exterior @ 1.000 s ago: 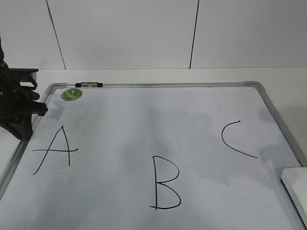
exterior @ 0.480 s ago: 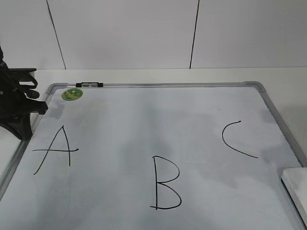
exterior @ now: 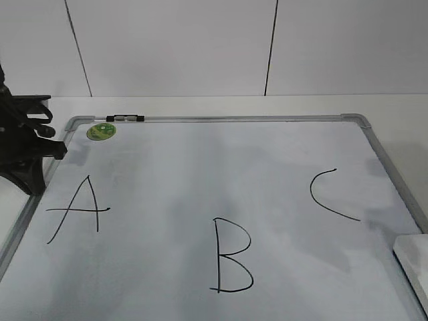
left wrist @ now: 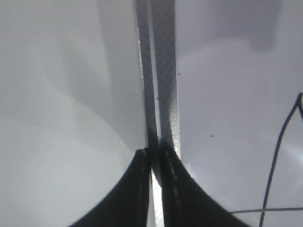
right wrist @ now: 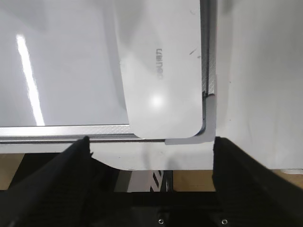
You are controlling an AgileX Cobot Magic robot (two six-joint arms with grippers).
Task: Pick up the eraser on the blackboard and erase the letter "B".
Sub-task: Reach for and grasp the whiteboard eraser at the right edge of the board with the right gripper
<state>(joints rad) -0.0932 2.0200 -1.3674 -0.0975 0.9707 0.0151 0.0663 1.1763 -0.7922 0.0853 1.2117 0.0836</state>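
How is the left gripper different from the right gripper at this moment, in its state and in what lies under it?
The left gripper has its fingers together, while the right gripper stands wide open. The left gripper sits over the blackboard frame beside the letter "A"; the right gripper hovers over the eraser at a board corner. Both are black and hold nothing.

My left gripper [left wrist: 155,158] has its fingers pressed together, tips nearly touching, and my left arm [exterior: 23,144] sits low at the far left. My right gripper [right wrist: 151,146] is spread wide, fingers [right wrist: 71,161] well apart; its height I can't judge.
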